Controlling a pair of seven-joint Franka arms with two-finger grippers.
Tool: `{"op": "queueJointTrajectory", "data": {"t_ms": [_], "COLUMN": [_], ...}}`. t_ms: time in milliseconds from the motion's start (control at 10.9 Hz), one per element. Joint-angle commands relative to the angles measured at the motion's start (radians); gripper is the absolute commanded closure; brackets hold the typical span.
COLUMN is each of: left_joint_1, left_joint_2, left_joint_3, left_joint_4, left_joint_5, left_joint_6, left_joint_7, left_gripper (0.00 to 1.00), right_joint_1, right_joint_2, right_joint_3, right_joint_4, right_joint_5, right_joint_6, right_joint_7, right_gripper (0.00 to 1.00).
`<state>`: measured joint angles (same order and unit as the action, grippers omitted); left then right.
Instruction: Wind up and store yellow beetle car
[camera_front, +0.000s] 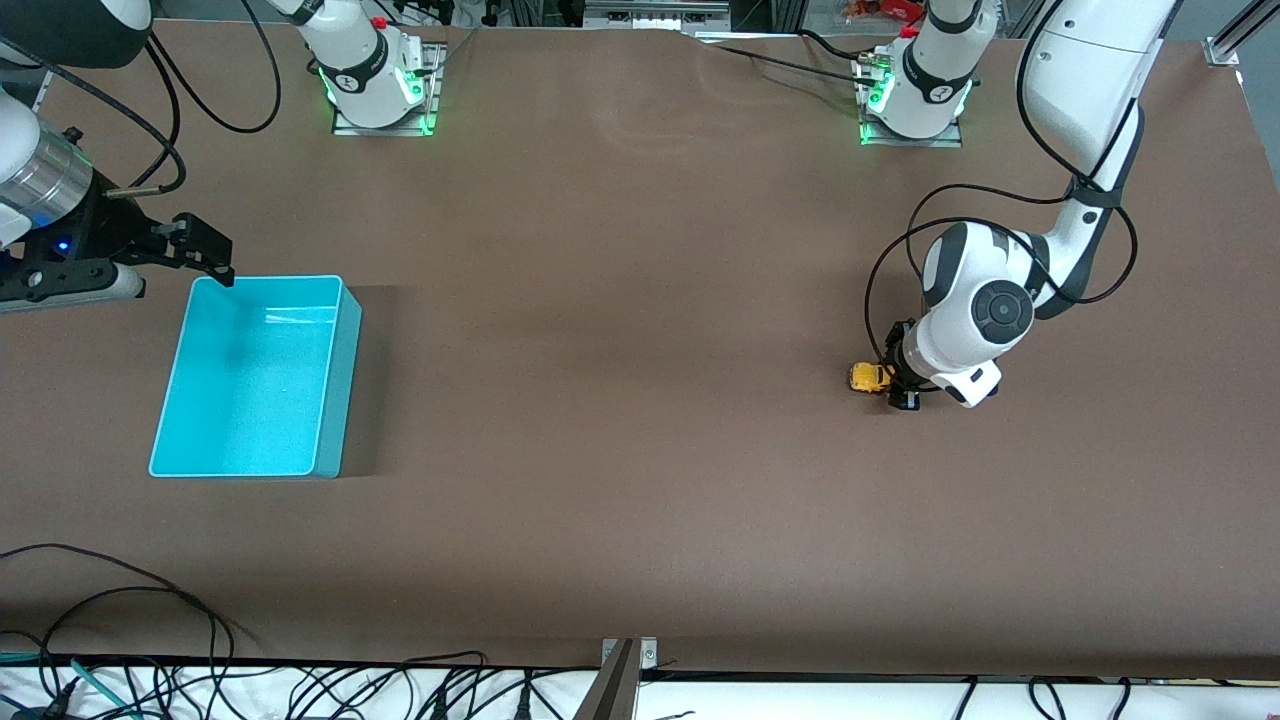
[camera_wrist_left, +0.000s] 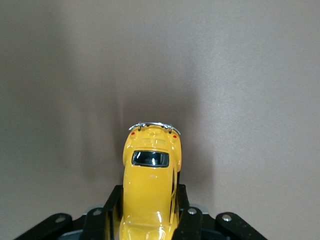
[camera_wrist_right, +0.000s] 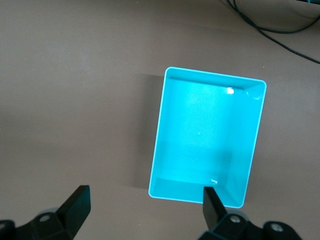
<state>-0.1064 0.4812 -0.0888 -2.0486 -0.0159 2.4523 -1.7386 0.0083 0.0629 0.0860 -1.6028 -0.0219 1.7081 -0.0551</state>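
The left claw (camera_front: 893, 385) sits low at the right of the front frame, pinching the car (camera_front: 868, 377) between its two black fingers (camera_wrist_left: 111, 212). In the left wrist view the fingers press on both flanks of the yellow body, down at the bottom centre of the frame. The car's long axis lies level, across the way the claw points, with the chrome bumper at the end clear of the fingers. In the front view the part of the car that shows sticks out of the claw toward the frame's left, level and low to the desk (camera_front: 620, 350). I can't tell whether the wheels rest on the surface or hang just clear of it.

That axis is what the next move turns on, as I judge it. To wind the car it has to be rolled along its own length, so the claw must drag it along the line it points.

The left arm reaches down from the upper right, its wrist bent so the claw points down at the desk.

The bin (camera_front: 255, 378) stands at the left of the frame, well apart from the car. The right claw (camera_front: 205, 250) hangs over its upper corner, fingers spread and holding nothing, and that arm waits.
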Motion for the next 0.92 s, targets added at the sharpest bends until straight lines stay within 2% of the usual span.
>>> {"op": "queueJointTrajectory", "data": {"t_ms": [0, 367, 826], "left_joint_1": [0.007, 0.062, 0.114], "left_joint_2": [0.043, 0.053, 0.103], "left_joint_3": [0.001, 0.006, 0.007], "left_joint_4": [0.028, 0.039, 0.044], "left_joint_5": [0.004, 0.019, 0.019], "left_joint_6": [-0.001, -0.001, 0.031], "left_joint_7": [-0.012, 0.005, 0.138], "left_gripper": [1.00, 1.00, 1.00], "right_joint_1": [-0.004, -0.004, -0.004], "right_joint_2": [0.009, 0.009, 0.009], "right_joint_3": [0.001, 0.001, 0.001], "right_joint_4": [0.024, 0.024, 0.024], "right_joint_5": [0.011, 0.011, 0.011], "right_joint_6": [-0.012, -0.012, -0.012], "right_joint_7": [-0.003, -0.005, -0.005], "right_gripper": [0.00, 0.00, 0.00]}}
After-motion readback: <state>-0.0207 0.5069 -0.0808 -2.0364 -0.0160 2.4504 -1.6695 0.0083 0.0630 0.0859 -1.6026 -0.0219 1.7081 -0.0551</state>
